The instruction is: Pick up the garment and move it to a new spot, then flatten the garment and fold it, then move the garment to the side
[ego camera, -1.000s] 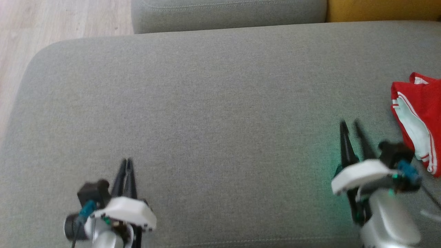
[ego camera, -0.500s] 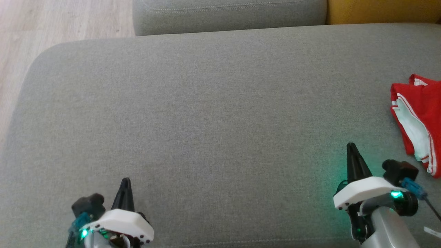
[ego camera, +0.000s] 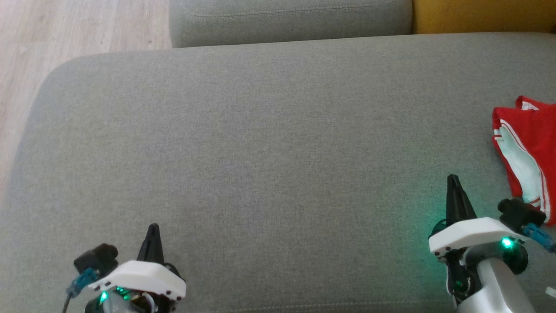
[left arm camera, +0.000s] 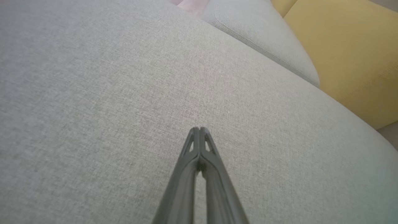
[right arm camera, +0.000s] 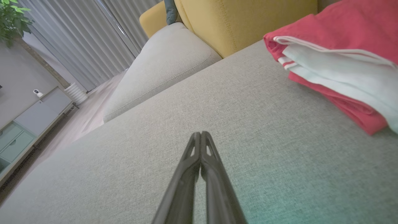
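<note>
Right pincer back from garment, tips together, empty.

Broad grey cushion lies open; the folded garment occupies its right edge.

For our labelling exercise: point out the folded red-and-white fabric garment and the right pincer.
Folded red-and-white fabric garment [right arm camera: 342, 25]: right wrist view, red top layer.
Right pincer [right arm camera: 201, 134]: right wrist view, between its shut fingertips.

One garment, two tools, left tool and right tool, two grey cushions, one yellow cushion.
</note>
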`<state>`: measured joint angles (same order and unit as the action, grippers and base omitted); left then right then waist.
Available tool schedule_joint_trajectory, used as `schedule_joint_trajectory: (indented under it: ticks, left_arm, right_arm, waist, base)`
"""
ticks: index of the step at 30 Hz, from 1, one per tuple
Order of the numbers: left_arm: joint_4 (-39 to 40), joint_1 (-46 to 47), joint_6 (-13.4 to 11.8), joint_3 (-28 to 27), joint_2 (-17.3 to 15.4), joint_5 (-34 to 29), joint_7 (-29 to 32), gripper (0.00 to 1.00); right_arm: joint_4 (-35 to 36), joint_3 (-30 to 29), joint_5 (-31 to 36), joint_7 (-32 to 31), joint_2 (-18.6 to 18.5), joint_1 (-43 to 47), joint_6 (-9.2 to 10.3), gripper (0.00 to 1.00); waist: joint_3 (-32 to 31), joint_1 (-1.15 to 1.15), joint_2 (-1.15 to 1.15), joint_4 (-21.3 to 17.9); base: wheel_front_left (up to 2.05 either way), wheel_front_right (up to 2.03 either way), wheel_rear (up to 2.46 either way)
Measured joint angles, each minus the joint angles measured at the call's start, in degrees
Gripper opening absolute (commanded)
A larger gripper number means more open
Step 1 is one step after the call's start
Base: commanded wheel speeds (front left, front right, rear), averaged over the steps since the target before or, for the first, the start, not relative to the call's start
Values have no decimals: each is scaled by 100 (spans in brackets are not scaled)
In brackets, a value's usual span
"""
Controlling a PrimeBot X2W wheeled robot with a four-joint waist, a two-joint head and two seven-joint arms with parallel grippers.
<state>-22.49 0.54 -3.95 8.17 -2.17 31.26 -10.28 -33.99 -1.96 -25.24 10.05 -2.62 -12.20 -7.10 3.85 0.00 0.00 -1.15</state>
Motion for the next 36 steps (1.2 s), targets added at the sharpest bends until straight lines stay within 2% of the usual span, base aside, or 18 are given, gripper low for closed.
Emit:
schedule_joint_trajectory:
  ticks: [36]
  left_arm:
    - [216,93,402,-501,0,2247,623,0]
  right_arm:
    - [648,-208,-2463,-604,0,239,0,0]
  waist:
    - [-137,0,0,43]
  base:
    - [0,0,0]
